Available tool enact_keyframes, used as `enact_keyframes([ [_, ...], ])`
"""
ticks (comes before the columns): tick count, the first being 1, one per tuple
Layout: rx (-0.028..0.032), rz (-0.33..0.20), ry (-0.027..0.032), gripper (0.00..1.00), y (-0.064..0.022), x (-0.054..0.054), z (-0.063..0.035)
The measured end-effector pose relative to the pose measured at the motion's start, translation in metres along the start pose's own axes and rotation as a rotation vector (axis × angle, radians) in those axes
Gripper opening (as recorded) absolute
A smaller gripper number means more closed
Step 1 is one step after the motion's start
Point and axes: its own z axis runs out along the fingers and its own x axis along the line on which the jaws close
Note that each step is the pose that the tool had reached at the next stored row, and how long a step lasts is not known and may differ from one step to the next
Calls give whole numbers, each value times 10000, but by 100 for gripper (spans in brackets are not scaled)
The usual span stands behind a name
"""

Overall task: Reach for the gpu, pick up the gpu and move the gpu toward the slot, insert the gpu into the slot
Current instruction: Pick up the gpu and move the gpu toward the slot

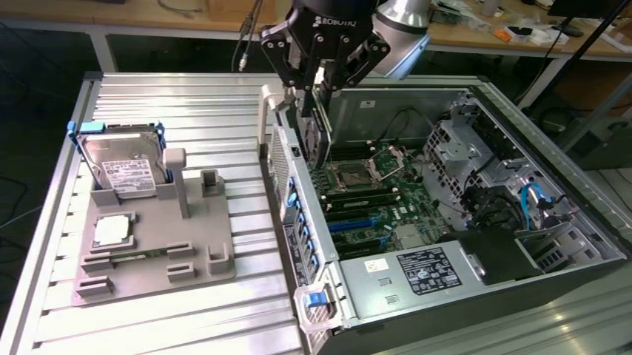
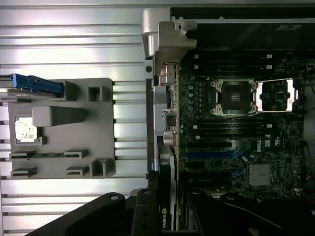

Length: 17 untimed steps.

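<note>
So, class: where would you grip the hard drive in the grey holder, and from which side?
Probably come from above and pinch the hard drive across its flat faces near the top edge: it stands on edge, foot sunk in the holder, blue rails on its sides.

In jaws, gpu [image 1: 318, 137] above case [image 1: 563, 288]; hard drive [image 1: 123, 166] on stand [image 1: 158, 259] beside
</note>
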Motion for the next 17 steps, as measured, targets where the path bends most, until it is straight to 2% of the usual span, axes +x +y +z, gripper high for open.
enact_keyframes([
  [13,-1,-1,-1,27,4,-303,18],
  [17,-3,-4,0,27,6,-427,23],
])
